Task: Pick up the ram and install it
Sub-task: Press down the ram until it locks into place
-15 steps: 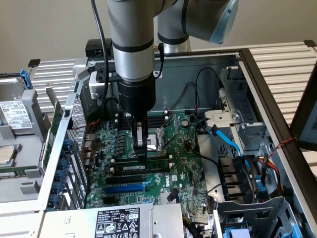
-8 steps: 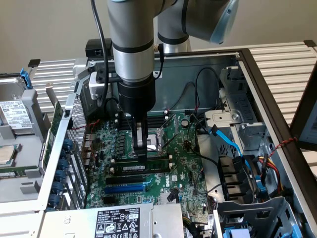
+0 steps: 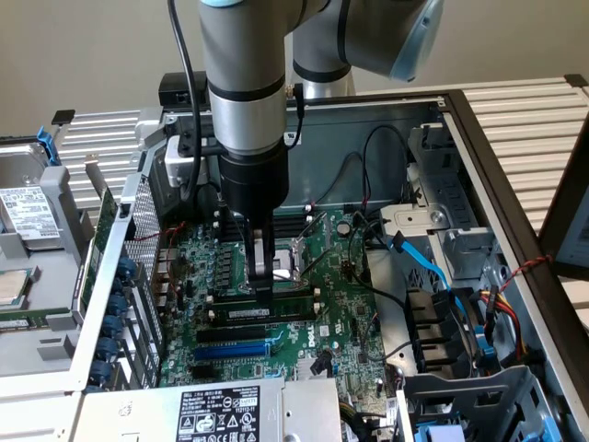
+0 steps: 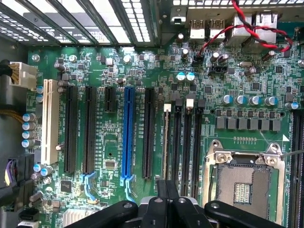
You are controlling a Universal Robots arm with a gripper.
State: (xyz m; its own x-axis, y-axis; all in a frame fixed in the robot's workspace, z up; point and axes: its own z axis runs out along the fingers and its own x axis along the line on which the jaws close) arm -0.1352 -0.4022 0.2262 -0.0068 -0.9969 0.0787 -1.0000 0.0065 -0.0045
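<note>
The ram (image 3: 291,312), a long thin dark board with a small white label, stands on edge in a memory slot on the green motherboard (image 3: 340,304) inside the open computer case. My gripper (image 3: 265,298) comes straight down from the arm, and its shut fingertips rest on the ram's top edge near its middle. In the wrist view the ram (image 4: 166,137) is a thin pale line seen edge-on, running from its slot clip to my gripper (image 4: 167,189), whose black fingers (image 4: 162,190) are pressed together.
Bare black memory slots (image 4: 187,142) lie beside the ram, and the open CPU socket (image 4: 242,185) lies beyond them. A blue expansion slot (image 4: 127,133) sits on the ram's other side. Blue and black cables (image 3: 419,262) and drive bays crowd the exterior view's right. A power supply (image 3: 221,410) lies in front.
</note>
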